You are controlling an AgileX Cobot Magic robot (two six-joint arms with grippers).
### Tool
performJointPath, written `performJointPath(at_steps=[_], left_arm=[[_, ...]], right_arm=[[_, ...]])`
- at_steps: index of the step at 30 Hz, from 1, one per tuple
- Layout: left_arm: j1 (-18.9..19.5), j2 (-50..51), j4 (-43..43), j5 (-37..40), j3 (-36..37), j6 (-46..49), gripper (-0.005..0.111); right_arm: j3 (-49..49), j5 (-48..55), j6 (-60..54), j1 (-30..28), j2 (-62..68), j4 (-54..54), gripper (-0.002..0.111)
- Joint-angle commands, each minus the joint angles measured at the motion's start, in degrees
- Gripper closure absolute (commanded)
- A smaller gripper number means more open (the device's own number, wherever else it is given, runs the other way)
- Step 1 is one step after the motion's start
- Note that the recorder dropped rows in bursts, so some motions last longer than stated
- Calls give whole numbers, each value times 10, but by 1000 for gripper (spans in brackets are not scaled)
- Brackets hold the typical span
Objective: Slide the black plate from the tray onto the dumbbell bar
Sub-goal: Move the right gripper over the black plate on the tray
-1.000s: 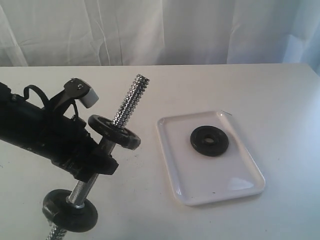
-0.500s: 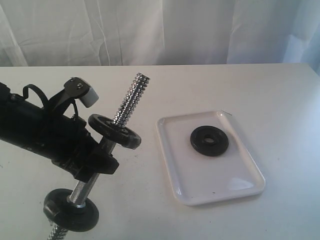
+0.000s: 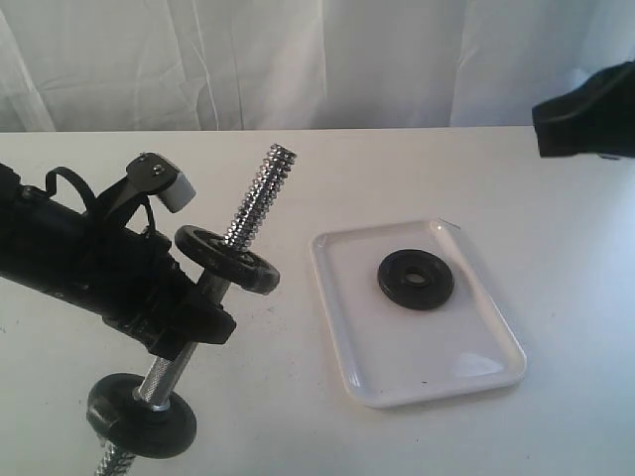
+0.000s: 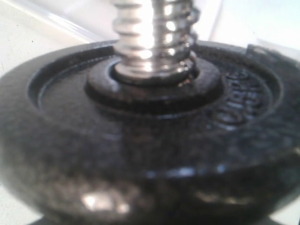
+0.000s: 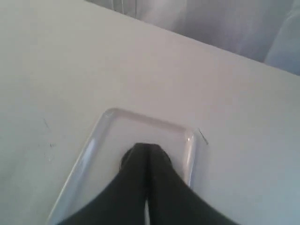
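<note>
In the right wrist view the right tool [image 5: 146,150], fingers together, hides most of the black plate [image 3: 416,280], which lies on the tray [image 3: 397,367]. The left tool [image 3: 189,332] clamps the dumbbell bar [image 3: 256,203], whose lower end is cut off, with a shiny disc [image 3: 228,260] threaded on it above the counter [image 3: 298,397].

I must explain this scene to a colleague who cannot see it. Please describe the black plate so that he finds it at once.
On the white table lies a glossy white tray, right of the raised dumbbell bar. The black plate lies flat inside it, toward the far end. Unlike the upper disc and lower disc, both threaded on the bar, it lies loose and alone.
</note>
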Motion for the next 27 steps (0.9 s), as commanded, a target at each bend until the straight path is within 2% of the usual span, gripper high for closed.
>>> performJointPath(at_steps=[1, 5, 7, 9, 12, 15, 19, 22, 23, 26, 27], left_arm=[[1, -31, -99, 5, -17, -3, 107], [1, -31, -99, 1, -17, -4, 107], [1, -31, -99, -4, -17, -4, 107], [1, -31, -99, -6, -17, -4, 107], [1, -31, -99, -7, -17, -4, 107], [1, -31, -99, -7, -17, -4, 107], [1, -31, -100, -7, -17, -4, 107], [1, -31, -100, -7, -17, -4, 107], [1, -31, -100, -7, -17, -4, 107], [1, -31, -100, -7, -17, -4, 107], [1, -31, -100, -7, -17, -4, 107]], right_arm=[[-32, -21, 23, -2, 38, 27, 108], [-36, 2, 4, -2, 46, 30, 108], [-47, 48, -35, -2, 54, 19, 107], [-64, 108, -47, -2, 65, -1, 99], [-87, 181, -45, -2, 84, -12, 77], [-93, 180, -35, -2, 94, -7, 61], [-93, 141, -27, -2, 101, -2, 57], [-106, 149, -32, -2, 125, 3, 55], [-110, 154, -32, -2, 136, 3, 53], [-120, 167, -29, 0, 184, 3, 33], [-121, 167, -29, 4, 201, 3, 30]])
